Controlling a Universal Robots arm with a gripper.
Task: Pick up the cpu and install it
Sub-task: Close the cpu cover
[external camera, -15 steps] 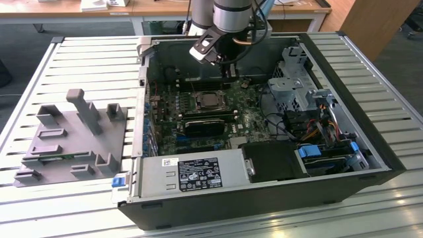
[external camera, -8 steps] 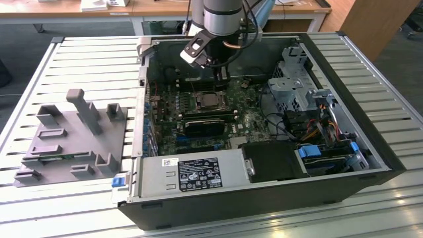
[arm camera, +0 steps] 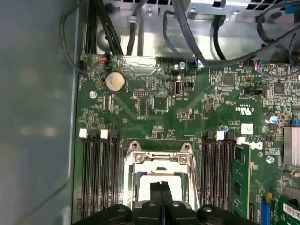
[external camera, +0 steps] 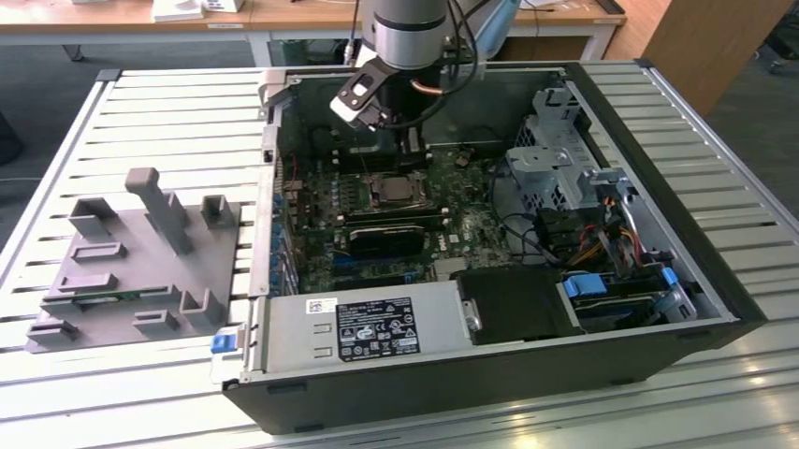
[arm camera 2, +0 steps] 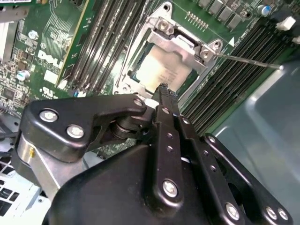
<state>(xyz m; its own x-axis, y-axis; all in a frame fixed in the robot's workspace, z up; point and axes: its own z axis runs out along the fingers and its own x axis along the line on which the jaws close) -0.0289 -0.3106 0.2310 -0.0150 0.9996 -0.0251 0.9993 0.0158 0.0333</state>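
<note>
I had the gripper [arm camera: 161,187] down inside the computer case [external camera: 500,383]. Its two fingers were pressed together with nothing between them, and the tips were right over the cpu [arm camera 2: 159,70]. I could not tell in either wrist view whether they touched its metal top or hung just clear.

The cpu lay flat within the socket frame [arm camera: 159,158] on the motherboard [arm camera: 154,108], with memory slots [arm camera: 101,168] on both sides of it. In the exterior view the socket sat toward eleven o'clock from the case's middle, and the gripper stood at about twelve o'clock of it. The grey fixture [external camera: 138,262] rested on the slatted table [external camera: 163,122], well apart from the work, out at nine o'clock from the case.

With the chip in the socket and not in the fingers, I judged the pick-up done and the install step in hand, at the seating stage. A retention lever [arm camera 2: 243,61] stood raised, sticking out across the memory slots, and it was not latched.

Any move from there called for a straight, slow line and very light force. The closed tips had to stay off the frame's edges and the lever, because a sideways drag could shift the chip on its contacts.
</note>
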